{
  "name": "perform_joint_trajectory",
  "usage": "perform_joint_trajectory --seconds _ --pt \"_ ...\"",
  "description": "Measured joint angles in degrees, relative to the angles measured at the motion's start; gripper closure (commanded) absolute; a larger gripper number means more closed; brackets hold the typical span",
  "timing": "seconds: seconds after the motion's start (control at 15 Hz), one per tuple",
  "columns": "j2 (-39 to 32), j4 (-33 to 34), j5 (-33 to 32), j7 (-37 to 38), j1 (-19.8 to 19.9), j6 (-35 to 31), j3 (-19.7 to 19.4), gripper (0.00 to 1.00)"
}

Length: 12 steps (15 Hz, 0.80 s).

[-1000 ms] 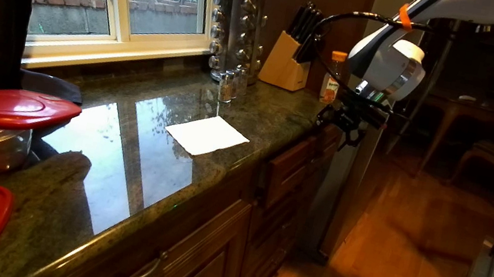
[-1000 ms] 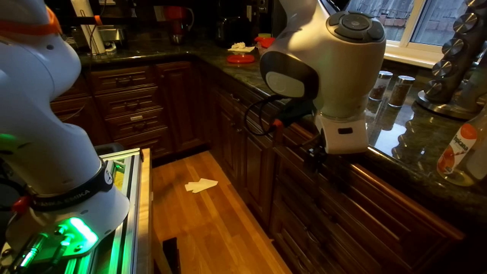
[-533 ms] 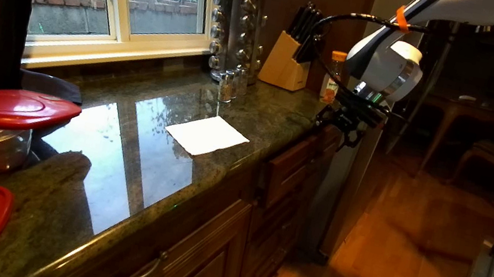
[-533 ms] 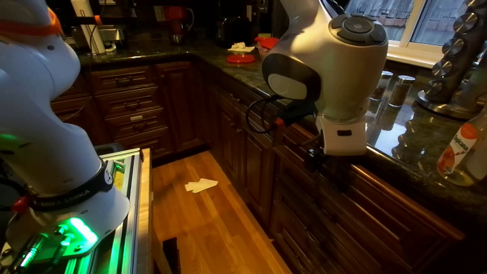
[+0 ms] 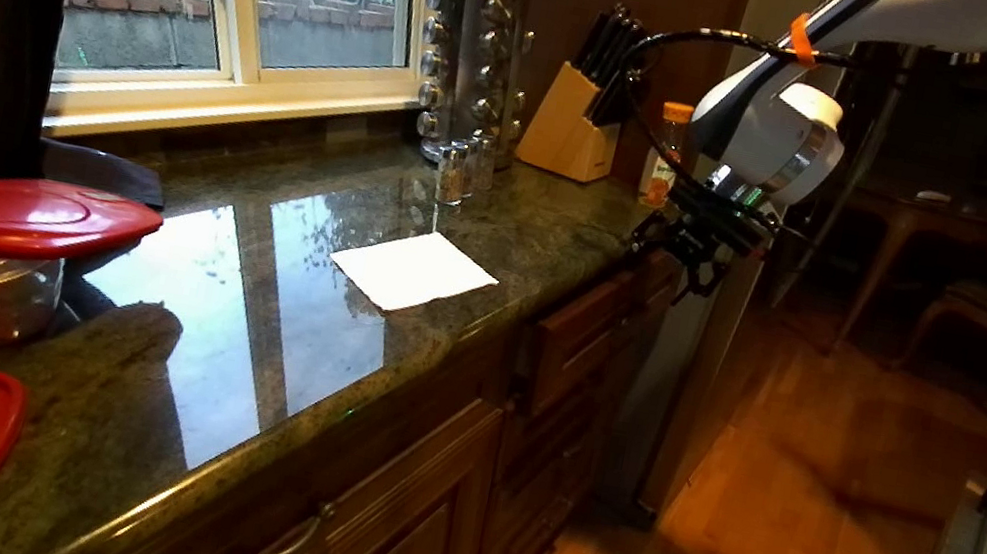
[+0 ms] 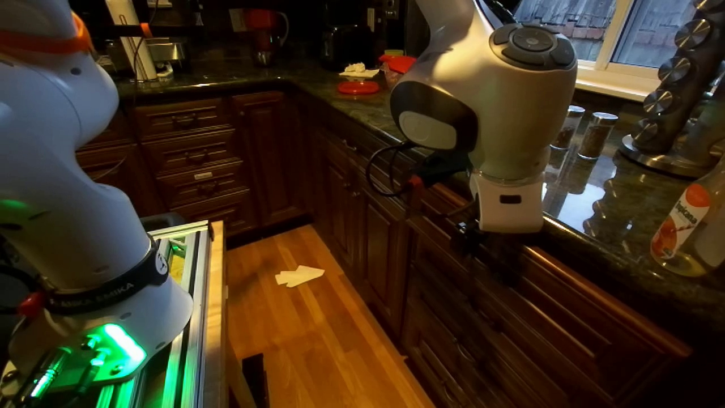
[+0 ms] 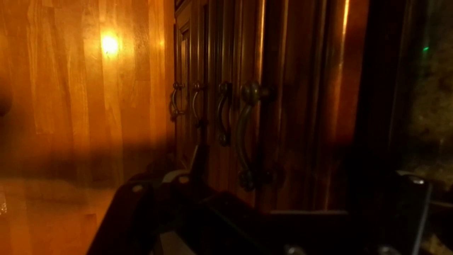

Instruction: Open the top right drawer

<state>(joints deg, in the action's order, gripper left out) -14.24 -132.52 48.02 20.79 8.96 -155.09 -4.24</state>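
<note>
Drawer (image 5: pixel 581 335) just beside the tool (image 5: pixel 666 265)

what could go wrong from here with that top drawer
The drawer looks ajar, but the gripper stands open and the handle isn't clamped, so a pull might slip.

In the wrist view one finger appears close to the counter, so a shift that way could scrape its edge.

The cable loops out from the arm and may snag during a pull.
</note>
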Motion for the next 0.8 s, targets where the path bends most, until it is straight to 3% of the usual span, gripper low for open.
perform_joint_trajectory --seconds 0.4,0.8 --pt "0.07 -0.04 0.93 0.34 -0.58 0.00 -0.43 0.00" --pt "-0.37 -0.17 12.24 -9.12 0.88 0.00 1.16 0.00"
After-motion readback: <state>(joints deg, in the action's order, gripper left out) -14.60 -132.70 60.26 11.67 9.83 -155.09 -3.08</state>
